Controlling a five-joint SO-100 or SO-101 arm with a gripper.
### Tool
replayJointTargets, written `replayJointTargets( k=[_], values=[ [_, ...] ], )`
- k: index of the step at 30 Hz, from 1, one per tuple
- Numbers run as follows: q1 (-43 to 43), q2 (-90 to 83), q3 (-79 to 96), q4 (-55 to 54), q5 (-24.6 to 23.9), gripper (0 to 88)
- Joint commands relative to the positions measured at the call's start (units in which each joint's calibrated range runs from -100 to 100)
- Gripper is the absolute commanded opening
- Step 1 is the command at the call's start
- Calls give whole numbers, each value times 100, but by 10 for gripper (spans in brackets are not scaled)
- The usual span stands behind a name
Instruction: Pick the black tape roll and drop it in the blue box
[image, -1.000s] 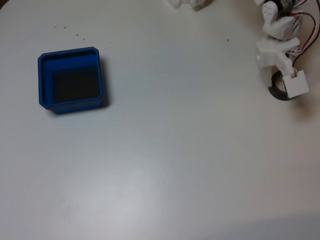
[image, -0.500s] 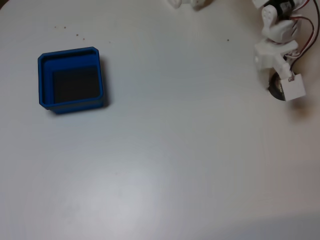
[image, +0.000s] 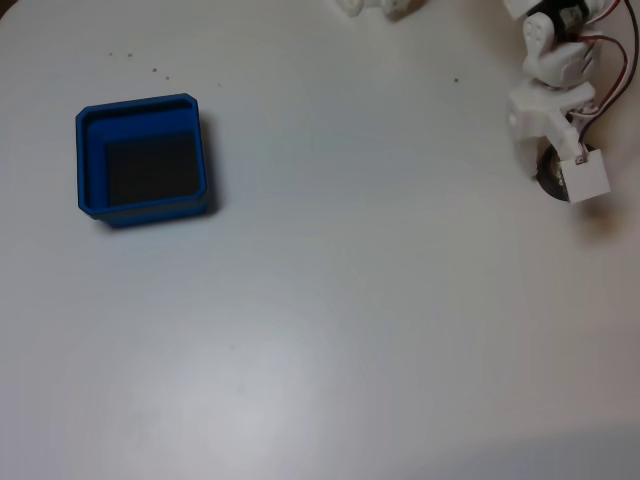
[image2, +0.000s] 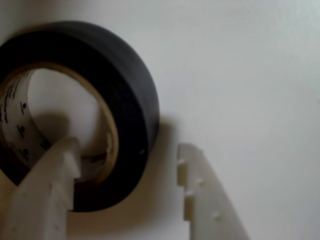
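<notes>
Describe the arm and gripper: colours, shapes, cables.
The arm is built of white, blocky plastic segments, with red and black cables looping along its side and a white cube-shaped block near its end. The gripper has two pale off-white fingers with notched, stepped inner edges.

In the fixed view, blue box (image: 141, 158) lies far left of black tape roll (image: 549, 176).

White table (image: 350, 300): blue box (image: 141, 213) left, black tape roll (image: 549, 176) far right, well apart.
</notes>
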Motion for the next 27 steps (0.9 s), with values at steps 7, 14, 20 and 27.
replayJointTargets(
  k=[7,14,20,27],
  values=[
    [37,180,-367,-51,-29,168],
    [37,197,-367,-51,-38,168],
    [17,431,-376,-51,-38,168],
    [17,515,-376,-60,-38,168]
  ],
)
